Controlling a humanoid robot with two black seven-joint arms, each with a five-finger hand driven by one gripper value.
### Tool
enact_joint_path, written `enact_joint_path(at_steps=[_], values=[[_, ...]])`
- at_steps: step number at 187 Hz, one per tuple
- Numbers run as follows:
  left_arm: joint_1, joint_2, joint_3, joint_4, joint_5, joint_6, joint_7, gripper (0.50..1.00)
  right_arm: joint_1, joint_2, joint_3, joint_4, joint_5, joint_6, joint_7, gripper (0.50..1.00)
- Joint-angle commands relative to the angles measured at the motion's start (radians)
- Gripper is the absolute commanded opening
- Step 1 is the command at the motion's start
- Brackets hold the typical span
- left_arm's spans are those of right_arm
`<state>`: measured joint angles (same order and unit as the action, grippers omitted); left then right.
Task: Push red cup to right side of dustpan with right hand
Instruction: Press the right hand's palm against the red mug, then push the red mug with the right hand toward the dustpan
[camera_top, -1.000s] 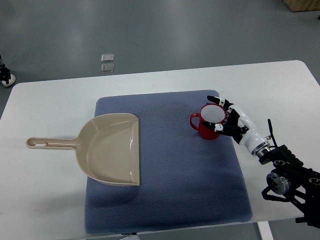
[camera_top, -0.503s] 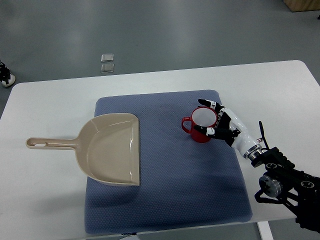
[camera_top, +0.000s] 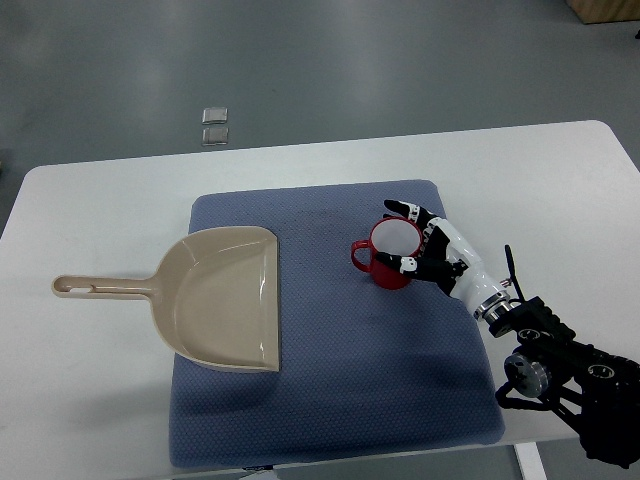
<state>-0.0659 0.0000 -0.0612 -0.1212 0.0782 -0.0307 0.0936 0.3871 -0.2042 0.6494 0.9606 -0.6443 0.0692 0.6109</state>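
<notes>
A red cup (camera_top: 388, 254) with a white inside stands upright on the blue mat (camera_top: 340, 370), its handle pointing left. My right hand (camera_top: 415, 240) comes in from the lower right and rests against the cup's right side, fingers spread around its wall without closing on it. The beige dustpan (camera_top: 225, 297) lies on the mat's left part, its handle (camera_top: 100, 288) reaching out over the white table. A strip of bare mat separates the cup from the dustpan's right edge. The left arm does not show.
The white table (camera_top: 560, 190) extends around the mat on all sides but the near one. Two small clear squares (camera_top: 214, 124) lie on the grey floor beyond the table's far edge. The right arm's black wrist and forearm (camera_top: 560, 375) hang over the table's near right corner.
My right hand has slid the red cup leftward across the mat, toward the dustpan. The dustpan has stayed where it was.
</notes>
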Motion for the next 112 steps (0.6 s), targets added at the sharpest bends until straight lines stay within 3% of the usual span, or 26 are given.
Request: enact_joint_path(at_steps=[1,112], values=[[0.000,0.000,0.000,0.000,0.000,0.000,0.000,1.000,0.001,0.006,-0.004,0.000,-0.002,-0.003,0.000,0.926],[0.000,0.000,0.000,0.000,0.000,0.000,0.000,1.000,-0.002,0.051,-0.011,-0.008,-0.035,-0.020,0.000,0.926]])
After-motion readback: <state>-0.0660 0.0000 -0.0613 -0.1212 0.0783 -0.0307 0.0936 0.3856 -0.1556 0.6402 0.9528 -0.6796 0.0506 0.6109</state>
